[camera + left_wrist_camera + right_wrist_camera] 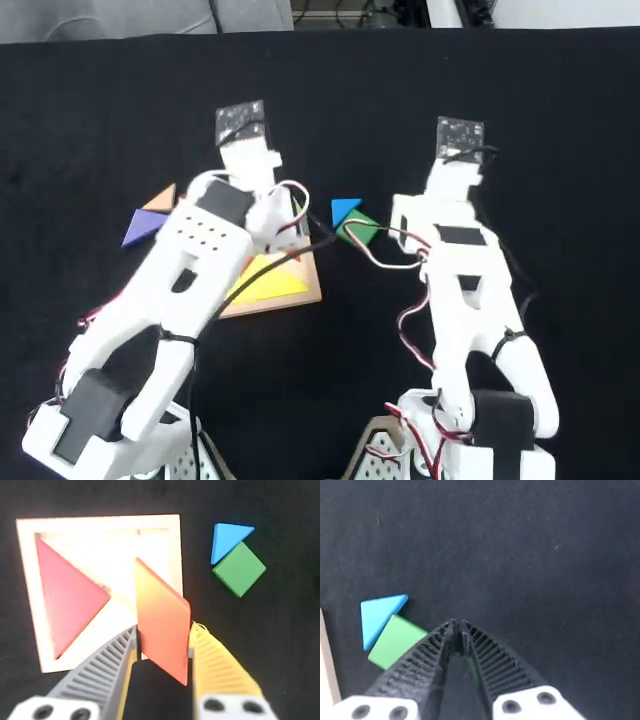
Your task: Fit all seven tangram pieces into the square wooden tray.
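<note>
Parallelogram (162, 625), orange, clamped in left pincer (164, 629) at tray (100, 523) edge.

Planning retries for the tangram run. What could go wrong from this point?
1. The left gripper clamps the orange piece over the rim of the tray; released here, it may catch on the rim instead of dropping flat.
2. The blue triangle touches the green square, so grasping one could shove the other.

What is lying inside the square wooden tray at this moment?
A red triangular piece and a yellow flat piece lie in the square wooden tray. The orange parallelogram piece held by the left tool covers part of its floor, so that part is hidden.
</note>
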You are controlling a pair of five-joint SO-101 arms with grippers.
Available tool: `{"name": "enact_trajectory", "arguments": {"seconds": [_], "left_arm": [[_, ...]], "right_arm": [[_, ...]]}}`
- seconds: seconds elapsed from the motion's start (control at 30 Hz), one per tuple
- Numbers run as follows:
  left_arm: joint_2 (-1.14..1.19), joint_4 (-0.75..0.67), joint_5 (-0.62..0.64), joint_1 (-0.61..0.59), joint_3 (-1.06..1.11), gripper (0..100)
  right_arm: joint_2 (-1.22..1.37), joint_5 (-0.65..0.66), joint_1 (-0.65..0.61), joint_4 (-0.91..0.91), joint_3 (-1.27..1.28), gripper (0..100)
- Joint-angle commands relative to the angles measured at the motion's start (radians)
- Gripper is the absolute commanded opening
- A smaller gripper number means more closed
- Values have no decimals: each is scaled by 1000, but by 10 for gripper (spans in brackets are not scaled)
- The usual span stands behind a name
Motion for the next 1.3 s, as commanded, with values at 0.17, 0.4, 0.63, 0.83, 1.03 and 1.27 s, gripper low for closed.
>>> {"name": "enact_trajectory", "arguments": {"seconds": [0.17,0.4,0.63,0.83,1.03,1.27], "left_arm": [[-37,-261,137,10,208,162],[12,-308,152,12,223,162],[164,-305,147,19,173,162],[193,-304,141,21,143,166],[196,-302,58,50,145,167],[198,-302,55,82,147,245]], "right_arm": [[-44,-9,9,-71,13,12],[-44,-9,9,-71,13,12],[-44,-9,9,-71,13,12],[-48,-9,9,-71,13,12],[-50,-9,9,-71,15,12],[-50,-8,9,-71,15,12]]}}
